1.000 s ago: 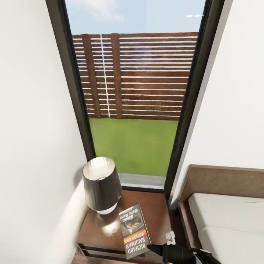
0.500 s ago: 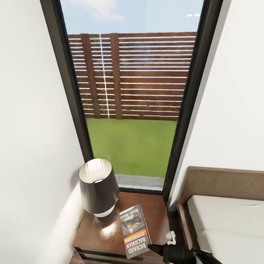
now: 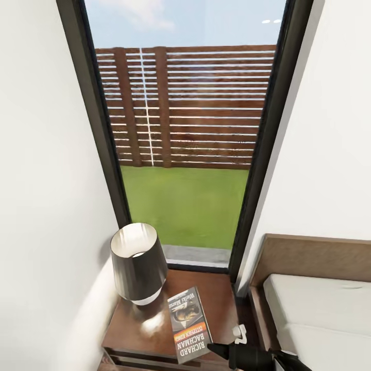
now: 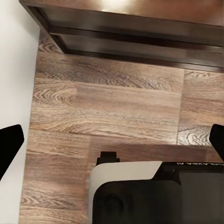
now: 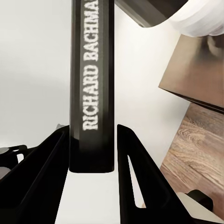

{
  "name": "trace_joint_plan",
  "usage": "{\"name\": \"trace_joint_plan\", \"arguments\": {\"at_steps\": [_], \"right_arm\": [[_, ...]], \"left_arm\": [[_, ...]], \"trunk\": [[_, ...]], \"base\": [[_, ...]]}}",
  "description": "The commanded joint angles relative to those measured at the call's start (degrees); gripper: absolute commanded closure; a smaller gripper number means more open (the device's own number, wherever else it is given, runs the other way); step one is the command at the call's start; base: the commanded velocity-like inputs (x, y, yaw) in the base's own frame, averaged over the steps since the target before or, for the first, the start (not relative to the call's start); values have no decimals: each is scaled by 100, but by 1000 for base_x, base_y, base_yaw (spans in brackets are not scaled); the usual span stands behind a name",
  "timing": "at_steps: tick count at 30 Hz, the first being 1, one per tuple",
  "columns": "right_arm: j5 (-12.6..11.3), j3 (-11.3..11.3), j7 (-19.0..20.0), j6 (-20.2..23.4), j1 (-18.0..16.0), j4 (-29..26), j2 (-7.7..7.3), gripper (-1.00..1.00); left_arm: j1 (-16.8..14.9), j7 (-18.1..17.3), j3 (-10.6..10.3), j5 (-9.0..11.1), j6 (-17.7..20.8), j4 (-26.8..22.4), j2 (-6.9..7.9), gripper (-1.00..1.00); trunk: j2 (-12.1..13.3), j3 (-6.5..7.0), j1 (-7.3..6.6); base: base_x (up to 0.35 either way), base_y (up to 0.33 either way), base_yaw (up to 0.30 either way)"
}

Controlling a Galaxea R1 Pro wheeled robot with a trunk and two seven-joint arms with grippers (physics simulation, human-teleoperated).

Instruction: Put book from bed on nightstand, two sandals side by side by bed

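Book at nightstand, right arm engaged; window wall behind.

Window (image 3: 185, 144), full height, fence and grass beyond; bed (image 3: 319, 304) at right; nightstand (image 3: 149, 324) with lamp (image 3: 138, 263); book (image 3: 189, 323) over the top, near front edge. Right gripper (image 5: 93, 154): fingers (image 5: 133, 172) flank the spine; contact unclear. Left gripper (image 4: 112, 140): spread wide over floor. Advice: confirm contact, make sure the book is supported by the nightstand before any release, avoid dragging the book off the edge.

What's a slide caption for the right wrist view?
Right gripper straddling the book by its spine, near the bed.
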Motion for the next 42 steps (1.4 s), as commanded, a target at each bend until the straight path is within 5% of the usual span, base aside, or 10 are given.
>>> {"name": "trace_joint_plan", "arguments": {"at_steps": [1, 27, 42], "right_arm": [[41, -51, 26, 39, -7, -4, 2, 100], [41, -48, 27, 37, -4, -4, 10, 100], [40, -48, 28, 30, -4, -4, 7, 100]], "left_arm": [[-5, -4, -49, 57, -18, 3, 2, -100], [-4, -4, -48, 56, -18, 3, 2, -100], [-4, -4, -49, 57, -20, 3, 2, -100]], "trunk": [[-12, -12, 3], [-12, -12, 3], [-12, -12, 3]], "base": [[0, 0, -76], [0, 8, -249], [0, 6, -52]]}}
